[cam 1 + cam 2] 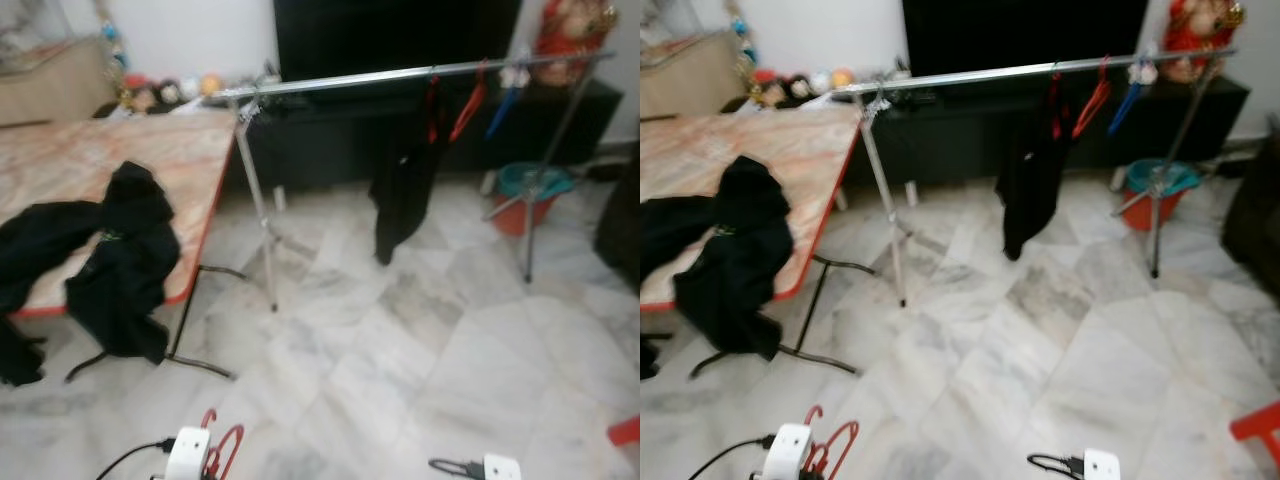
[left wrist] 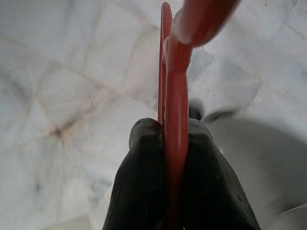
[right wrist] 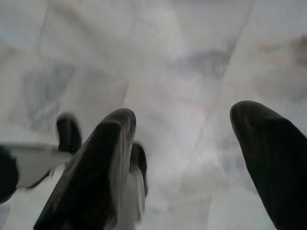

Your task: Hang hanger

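A red plastic hanger (image 2: 175, 96) is clamped between the two black fingers of my left gripper (image 2: 169, 143), which is shut on it. The same hanger (image 1: 224, 447) pokes up by my left arm at the bottom edge of the head views. A silver clothes rail (image 1: 400, 76) stands across the room ahead, carrying a black garment (image 1: 403, 190), red hangers (image 1: 462, 108) and a blue hanger (image 1: 503, 108). My right gripper (image 3: 184, 143) hangs low over the marble floor, open with nothing between its fingers.
A marble-topped folding table (image 1: 160, 160) with a red rim stands at the left, with black clothes (image 1: 115, 255) draped over it. A dark TV cabinet (image 1: 330, 140) runs behind the rail. A teal and orange bucket (image 1: 530, 195) sits by the rail's right leg.
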Controlling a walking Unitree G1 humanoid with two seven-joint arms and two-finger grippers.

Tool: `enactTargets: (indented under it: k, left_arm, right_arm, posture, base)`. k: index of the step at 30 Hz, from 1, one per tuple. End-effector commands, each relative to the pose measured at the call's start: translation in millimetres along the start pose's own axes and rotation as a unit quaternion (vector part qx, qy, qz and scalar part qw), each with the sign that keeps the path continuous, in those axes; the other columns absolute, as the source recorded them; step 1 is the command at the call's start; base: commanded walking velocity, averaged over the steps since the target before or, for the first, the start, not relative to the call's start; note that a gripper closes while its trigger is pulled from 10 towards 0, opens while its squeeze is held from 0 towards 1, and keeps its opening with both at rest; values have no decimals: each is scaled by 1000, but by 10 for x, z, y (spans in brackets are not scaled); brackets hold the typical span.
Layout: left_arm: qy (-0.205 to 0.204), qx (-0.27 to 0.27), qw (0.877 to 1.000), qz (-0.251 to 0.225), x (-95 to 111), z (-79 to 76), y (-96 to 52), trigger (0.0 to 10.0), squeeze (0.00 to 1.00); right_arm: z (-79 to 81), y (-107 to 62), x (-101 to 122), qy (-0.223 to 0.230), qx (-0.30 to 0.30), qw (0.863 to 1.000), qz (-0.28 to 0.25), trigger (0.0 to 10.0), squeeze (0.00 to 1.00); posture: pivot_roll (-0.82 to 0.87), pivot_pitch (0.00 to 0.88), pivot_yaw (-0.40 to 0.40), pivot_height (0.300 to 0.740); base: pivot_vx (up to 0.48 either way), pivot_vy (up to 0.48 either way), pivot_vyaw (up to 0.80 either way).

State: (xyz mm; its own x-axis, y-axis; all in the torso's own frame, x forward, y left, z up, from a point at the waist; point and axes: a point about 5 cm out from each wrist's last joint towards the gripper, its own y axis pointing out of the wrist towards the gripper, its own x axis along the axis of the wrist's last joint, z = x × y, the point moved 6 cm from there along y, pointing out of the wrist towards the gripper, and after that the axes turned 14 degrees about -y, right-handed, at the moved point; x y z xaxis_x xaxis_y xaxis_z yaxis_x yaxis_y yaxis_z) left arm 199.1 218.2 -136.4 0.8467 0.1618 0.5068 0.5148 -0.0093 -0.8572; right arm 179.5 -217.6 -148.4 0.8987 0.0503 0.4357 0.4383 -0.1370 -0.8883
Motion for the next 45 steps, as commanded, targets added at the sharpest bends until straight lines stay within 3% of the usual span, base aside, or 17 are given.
enactTargets:
  k: [1, 11, 29, 41, 45]
  left_arm:
    - [6, 1, 1000, 5, -13, -2, 2, 10000, 0]
    - [10, -1, 1000, 5, -16, -13, 4, 10000, 0]
    - [1, -2, 1000, 3, 14, -26, 10, 10000, 0]
    - [-2, -4, 1000, 2, 38, -41, 15, 10000, 0]
    - [-1, -4, 1000, 2, 43, -40, 15, 10000, 0]
  right_arm:
    - [11, -6, -72, -5, 3, 1000, 8, 10000, 0]
    - [-2, -5, -34, 7, 4, 1000, -1, 10000, 0]
    - [-6, -1, 30, -21, 15, 1000, -7, 10000, 0]
    - [32, 2, 76, 0, 27, 1000, -14, 10000, 0]
    - [49, 3, 94, -17, 32, 999, -15, 10000, 0]
  posture:
    - [86, 0, 25, 736]
    - [88, 0, 26, 732]
    - [92, 0, 17, 732]
    - [94, 0, 20, 732]
    - [92, 0, 22, 732]
  base:
    - [390, 0, -475]
    - [387, 0, -46]
    - [389, 0, 0]
    - [391, 0, 198]
    - [391, 0, 0]
